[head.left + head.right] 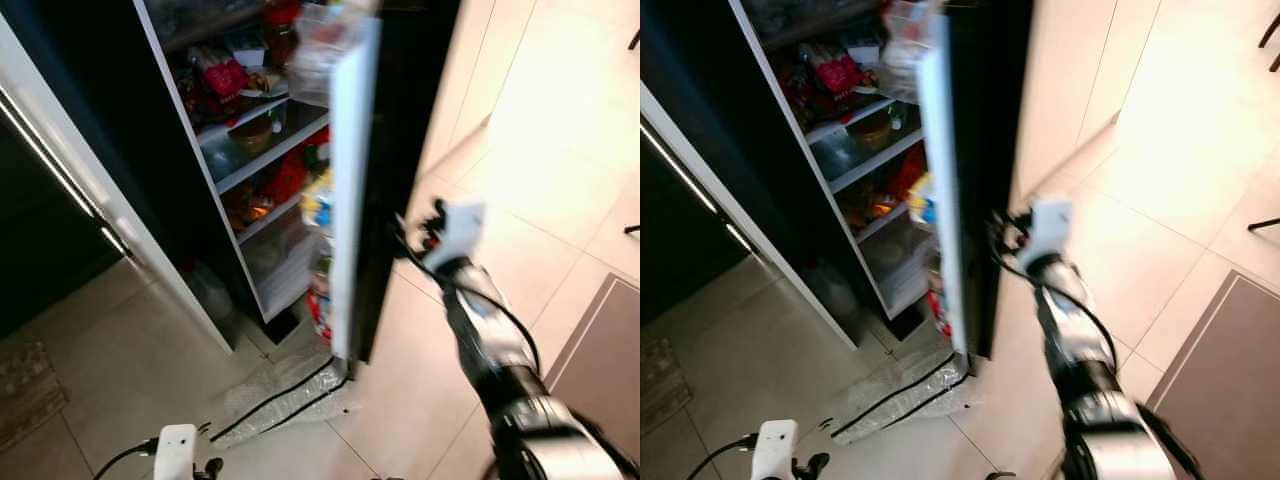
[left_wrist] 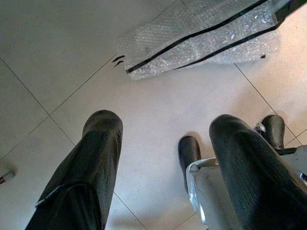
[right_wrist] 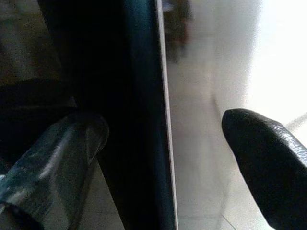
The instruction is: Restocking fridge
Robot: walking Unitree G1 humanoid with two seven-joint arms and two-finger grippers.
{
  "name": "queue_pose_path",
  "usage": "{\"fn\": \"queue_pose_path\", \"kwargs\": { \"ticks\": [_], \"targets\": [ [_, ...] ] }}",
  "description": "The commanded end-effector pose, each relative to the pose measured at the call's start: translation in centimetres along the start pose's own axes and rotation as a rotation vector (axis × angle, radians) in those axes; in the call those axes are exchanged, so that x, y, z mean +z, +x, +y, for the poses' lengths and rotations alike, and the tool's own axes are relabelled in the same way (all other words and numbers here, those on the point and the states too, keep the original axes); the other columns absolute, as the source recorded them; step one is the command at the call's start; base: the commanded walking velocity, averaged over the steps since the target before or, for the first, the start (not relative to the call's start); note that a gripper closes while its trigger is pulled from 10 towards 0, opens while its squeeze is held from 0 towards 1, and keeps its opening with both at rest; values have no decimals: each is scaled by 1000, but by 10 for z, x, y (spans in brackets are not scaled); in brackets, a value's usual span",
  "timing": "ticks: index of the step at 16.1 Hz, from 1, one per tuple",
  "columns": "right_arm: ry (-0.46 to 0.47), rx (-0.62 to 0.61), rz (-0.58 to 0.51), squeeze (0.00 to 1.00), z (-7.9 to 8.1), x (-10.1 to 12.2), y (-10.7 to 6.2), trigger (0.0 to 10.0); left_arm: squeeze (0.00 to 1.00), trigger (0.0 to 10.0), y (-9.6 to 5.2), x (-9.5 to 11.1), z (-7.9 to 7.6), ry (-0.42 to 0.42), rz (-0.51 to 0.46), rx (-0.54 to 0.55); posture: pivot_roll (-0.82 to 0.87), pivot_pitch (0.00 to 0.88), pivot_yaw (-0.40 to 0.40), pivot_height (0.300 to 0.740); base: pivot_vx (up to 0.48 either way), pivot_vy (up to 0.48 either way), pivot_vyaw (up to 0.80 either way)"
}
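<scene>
The fridge stands open, its shelves [image 1: 262,148] packed with food packets, jars and containers. Its open door [image 1: 345,200] is seen edge-on, with bottles and packs in the door racks. My right gripper [image 1: 405,238] reaches to the door's dark outer side at mid height. In the right wrist view it is open, one finger [image 3: 72,143] on each side of the door's edge [image 3: 144,96], holding nothing. My left gripper [image 2: 163,129] hangs low over the floor tiles, open and empty.
A silver bubble-wrap bag [image 1: 280,395] with black trim lies on the floor at the foot of the door. Another white door [image 1: 90,190] stands open on the left. A mat [image 1: 25,390] lies far left and a dark panel [image 1: 600,340] at right.
</scene>
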State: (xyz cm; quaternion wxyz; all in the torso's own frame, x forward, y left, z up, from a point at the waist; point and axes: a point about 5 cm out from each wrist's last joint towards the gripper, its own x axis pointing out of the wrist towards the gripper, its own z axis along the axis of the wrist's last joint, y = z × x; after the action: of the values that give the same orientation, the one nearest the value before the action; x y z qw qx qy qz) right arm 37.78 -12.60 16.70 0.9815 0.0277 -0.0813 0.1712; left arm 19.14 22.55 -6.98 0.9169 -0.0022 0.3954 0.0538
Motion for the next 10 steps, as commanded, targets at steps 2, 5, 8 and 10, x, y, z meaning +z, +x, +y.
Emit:
{"fn": "queue_pose_path", "kwargs": {
  "ticks": [2, 5, 8, 10],
  "targets": [
    [19, 157, -79, 0, 30, 35, 28, 10000, 0, 10000, -4, -12, 7, -35, 29, 25, 28, 142, 3, 740, 0, 0, 0],
    [46, 346, -103, 0, 74, 57, 47, 10000, 0, 10000, -4, -14, -3, -60, 26, 27, 43, 142, -14, 740, 0, 0, 0],
    [72, 505, -81, 0, 127, 66, 58, 10000, 0, 10000, -4, -16, -6, -76, 23, 38, 66, 139, -26, 740, 0, 0, 0],
    [73, 566, -96, 0, 141, 66, 56, 10000, 0, 10000, -4, -15, -6, -77, 22, 38, 68, 139, -27, 740, 0, 0, 0]
  ]
}}
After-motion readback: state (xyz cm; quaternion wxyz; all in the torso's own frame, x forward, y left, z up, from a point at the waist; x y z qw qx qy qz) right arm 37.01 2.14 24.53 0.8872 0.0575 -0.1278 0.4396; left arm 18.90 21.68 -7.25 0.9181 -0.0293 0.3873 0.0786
